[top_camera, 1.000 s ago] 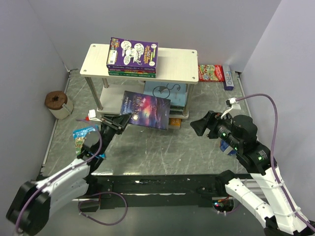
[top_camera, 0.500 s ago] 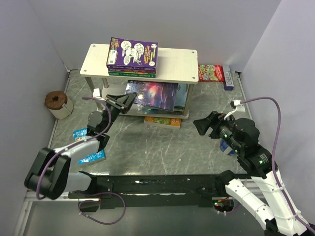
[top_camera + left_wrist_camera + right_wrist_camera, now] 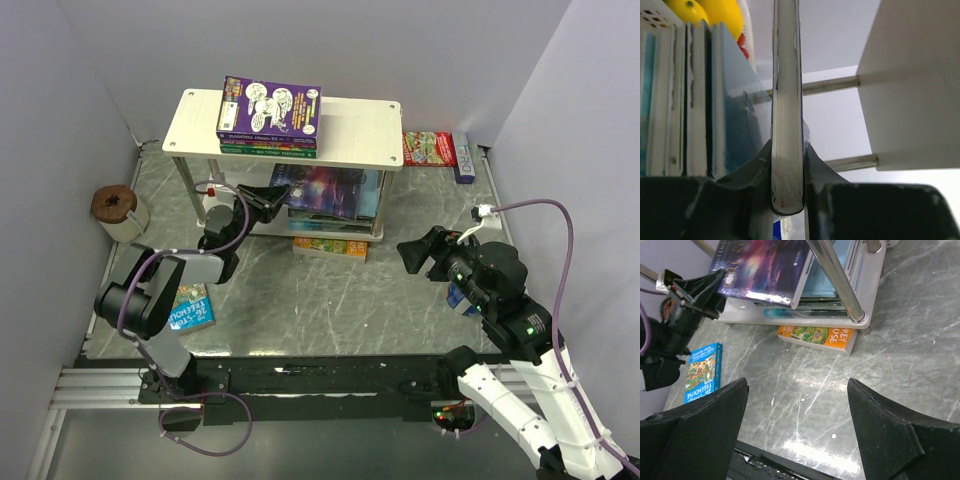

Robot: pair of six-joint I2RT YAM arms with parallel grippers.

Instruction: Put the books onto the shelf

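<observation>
So we've got the grey marble-look table [image 3: 330, 300] with the shelf [image 3: 355, 128] sitting toward the back of it. On its pale top board there's a small stack at the left end, with the purple book [image 3: 270, 108] on top and a green book [image 3: 268, 151] under it.

The left arm [image 3: 215, 250] reaches in from the left. The left jaws are clamped on the near edge of the dark starry book [image 3: 328, 190], and the wrist view shows them pinching it edge-on [image 3: 786, 110]. The rest of that book pokes in between the top and lower boards, above the light blue book [image 3: 372, 188] lying there. We can't tell if the two are touching.

The right jaws are spread wide with nothing between them, hanging over the table right of the shelf.

An orange book [image 3: 330, 247] lies on the table at the shelf's front edge, and a blue book [image 3: 190, 308] is by the left arm. A red flat box [image 3: 428, 148] sits at the back right, and there's a brown-topped roll [image 3: 118, 210] by the left wall.
</observation>
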